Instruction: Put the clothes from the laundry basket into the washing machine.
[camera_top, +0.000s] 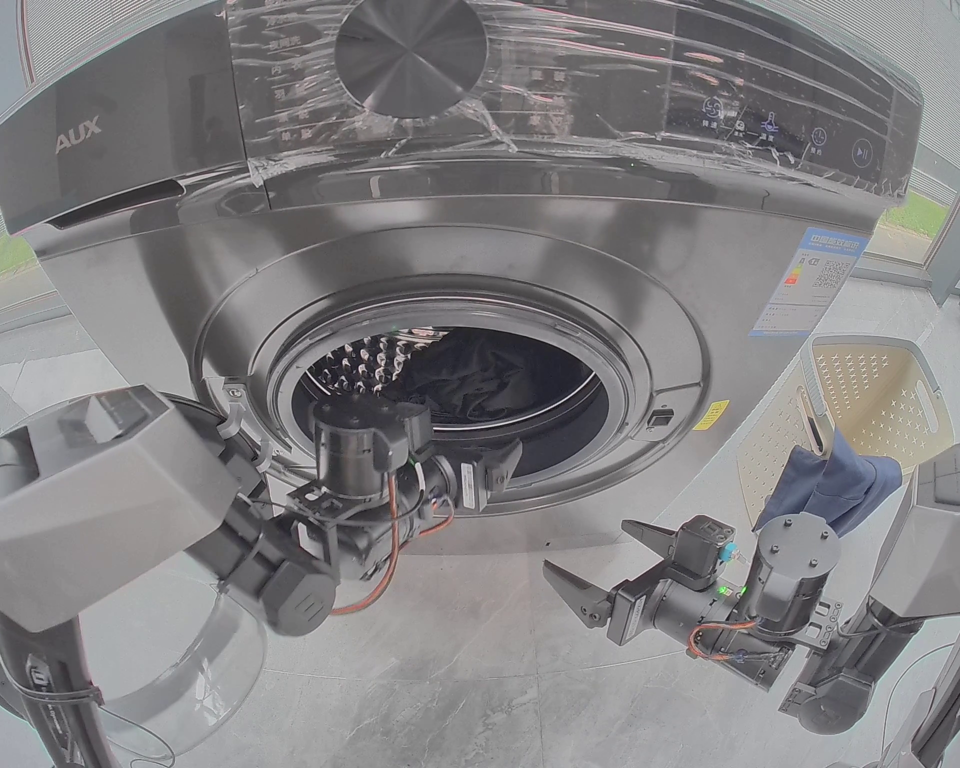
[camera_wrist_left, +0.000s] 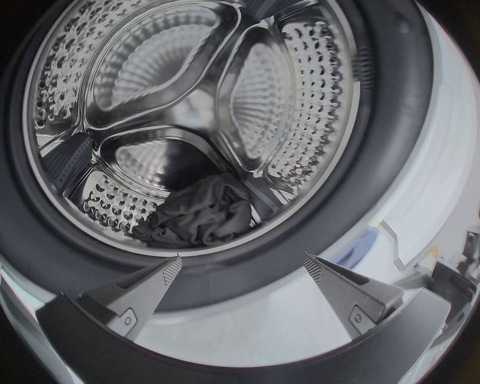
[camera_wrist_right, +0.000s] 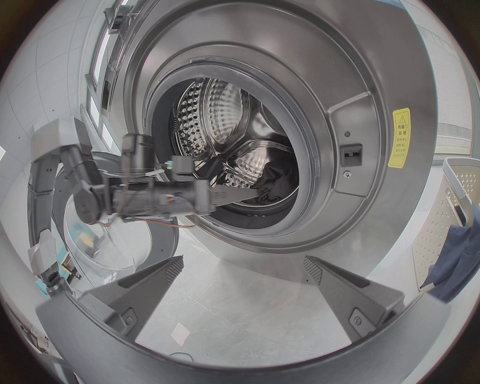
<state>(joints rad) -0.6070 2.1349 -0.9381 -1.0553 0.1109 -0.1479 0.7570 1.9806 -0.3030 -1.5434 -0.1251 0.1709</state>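
The washing machine (camera_top: 480, 250) stands with its round opening uncovered. A dark garment (camera_wrist_left: 202, 212) lies crumpled at the bottom of the steel drum (camera_wrist_left: 200, 100), and it shows as a dark heap (camera_top: 480, 375) from the head view. My left gripper (camera_wrist_left: 242, 265) is open and empty at the drum's mouth (camera_top: 500, 465). My right gripper (camera_top: 600, 565) is open and empty, low over the floor in front of the machine. The cream laundry basket (camera_top: 880, 390) stands to the right with a blue garment (camera_top: 830, 485) hanging over its rim.
The machine's glass door (camera_top: 180, 640) is swung open at the lower left, behind my left arm. Grey tiled floor (camera_top: 450, 660) stretches in front of the machine. The door latch (camera_top: 658, 418) sits on the right side of the opening.
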